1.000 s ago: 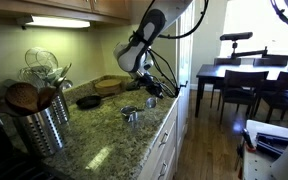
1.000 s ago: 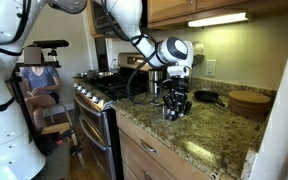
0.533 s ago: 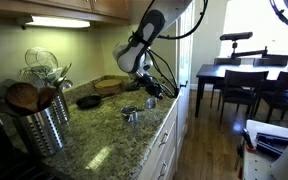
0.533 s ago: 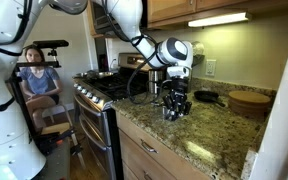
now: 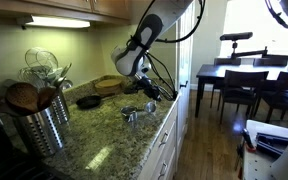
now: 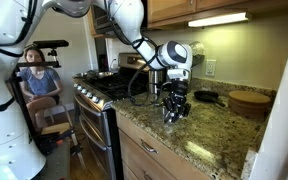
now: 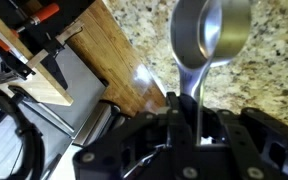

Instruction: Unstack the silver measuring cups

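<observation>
- Plainly, in the wrist view the gripper (image 7: 194, 120) has its fingers pressed together on the thin flat handle of one silver measuring cup (image 7: 212, 35). The bowl of the cup sticks out ahead of the fingertips over the speckled stone counter (image 7: 274, 70).
- Count in the wrist view: one cup, with the wooden floor (image 7: 109, 55) beside it.
- In an exterior view there is one black pan (image 5: 88, 101) and two steel utensil holders with holes. A small silver heap (image 5: 132, 115) also lies on the counter near the gripper (image 5: 149, 90).
- That heap is too small to count its cups.
- The cup's rim is cut off at the top of the wrist view. In the first exterior view the held cup shows just below the dark gripper (image 6: 176, 108).
</observation>
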